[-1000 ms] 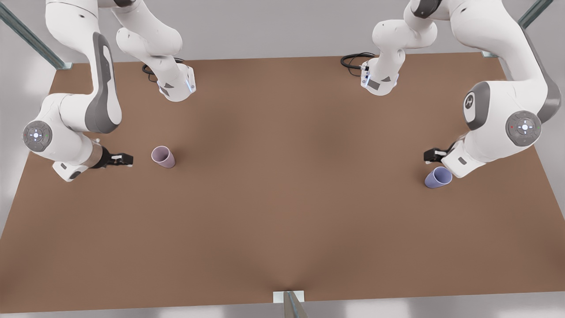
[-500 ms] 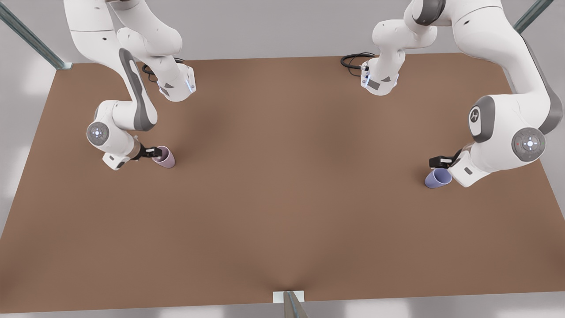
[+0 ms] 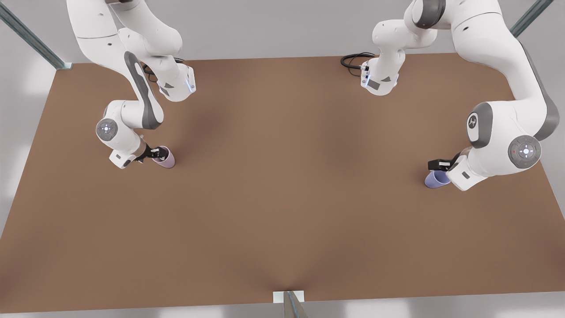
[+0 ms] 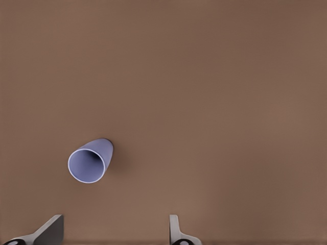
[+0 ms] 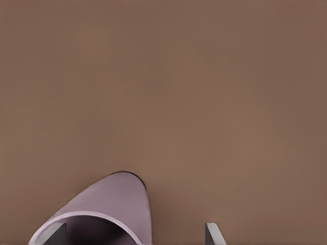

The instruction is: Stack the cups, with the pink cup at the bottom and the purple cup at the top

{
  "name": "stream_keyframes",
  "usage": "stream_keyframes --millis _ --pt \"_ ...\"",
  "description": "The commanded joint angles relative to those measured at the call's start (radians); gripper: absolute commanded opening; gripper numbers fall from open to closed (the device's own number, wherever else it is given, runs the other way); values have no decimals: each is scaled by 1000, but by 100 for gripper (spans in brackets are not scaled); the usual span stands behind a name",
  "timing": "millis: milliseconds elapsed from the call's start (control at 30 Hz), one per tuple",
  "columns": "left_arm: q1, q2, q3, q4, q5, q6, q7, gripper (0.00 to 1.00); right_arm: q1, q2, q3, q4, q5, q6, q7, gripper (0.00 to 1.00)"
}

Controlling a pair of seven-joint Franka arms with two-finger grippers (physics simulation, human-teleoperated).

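Observation:
The pink cup point(image 3: 165, 158) stands upright at the front view's left. My right gripper point(image 3: 157, 153) is at its rim, open. In the right wrist view the pink cup point(image 5: 110, 206) lies close between the spread fingertips point(image 5: 213, 234), and one finger overlaps its rim. The purple cup point(image 3: 434, 180) stands at the front view's right, partly hidden under my left gripper point(image 3: 439, 164). In the left wrist view the purple cup point(image 4: 90, 160) sits a little ahead of the open left gripper point(image 4: 112, 235), nearer one finger, with nothing between the fingers.
The brown table point(image 3: 282, 185) stretches wide between the two cups. Black cables point(image 3: 354, 60) lie by the arm bases at the back. A metal post point(image 3: 289, 301) stands at the front edge's middle.
My right gripper moved toward the front view's right and reached the pink cup's rim. My left gripper shifted slightly and now covers more of the purple cup. Neither cup moved.

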Motion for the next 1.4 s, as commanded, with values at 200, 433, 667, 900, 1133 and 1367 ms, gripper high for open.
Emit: stream_keyframes --millis 200,433,667,900,1133,1367 --pt "0 2 5 1 0 0 4 100 -51 15 0 2 2 17 -47 100" --pt "0 3 5 -1 0 2 6 100 -45 73 2 -6 2 48 -48 91" --pt "0 4 5 1 0 2 6 100 -36 85 2 12 2 48 -54 26" --pt "0 4 13 1 0 2 6 100 -34 68 5 23 2 32 -77 21" --pt "2 5 59 1 -2 25 17 100 239 59 8 274 96 -167 275 21" --pt "2 59 203 -77 -80 193 271 100 599 493 94 1009 163 -371 981 21"
